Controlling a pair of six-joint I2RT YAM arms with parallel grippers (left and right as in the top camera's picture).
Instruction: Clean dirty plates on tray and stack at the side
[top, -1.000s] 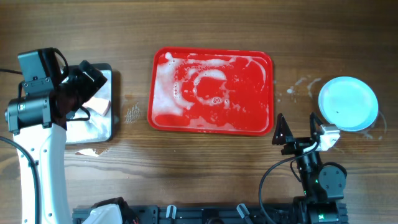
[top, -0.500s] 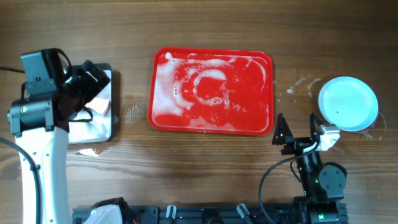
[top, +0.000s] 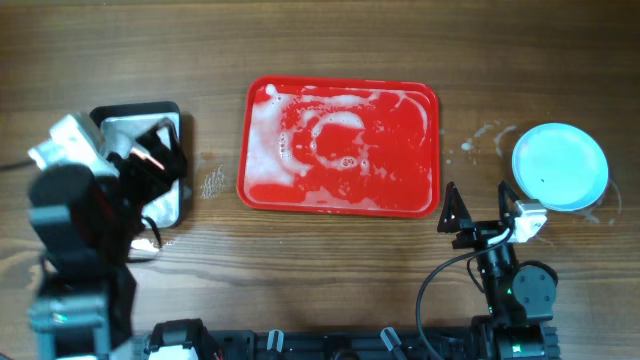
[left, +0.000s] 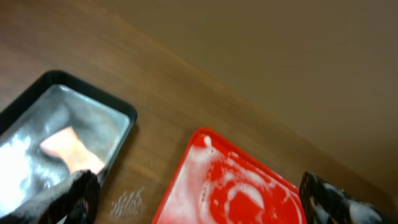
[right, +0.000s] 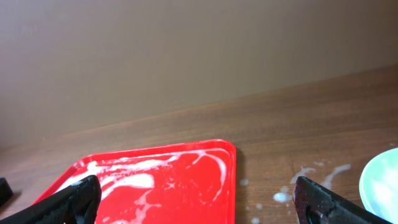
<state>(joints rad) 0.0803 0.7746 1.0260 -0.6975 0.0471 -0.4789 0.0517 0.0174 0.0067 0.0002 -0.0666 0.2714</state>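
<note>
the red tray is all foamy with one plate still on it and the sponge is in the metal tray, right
Not quite: the red tray is foamy but holds no plate. A plate sits on the table beside it, on the right arm's side, as the overhead view shows. The sponge does lie in the metal tray.

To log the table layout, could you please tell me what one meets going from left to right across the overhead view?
Black-rimmed metal tray → foam smear on the table → soapy red tray → white splashes → light-cyan plate.
</note>
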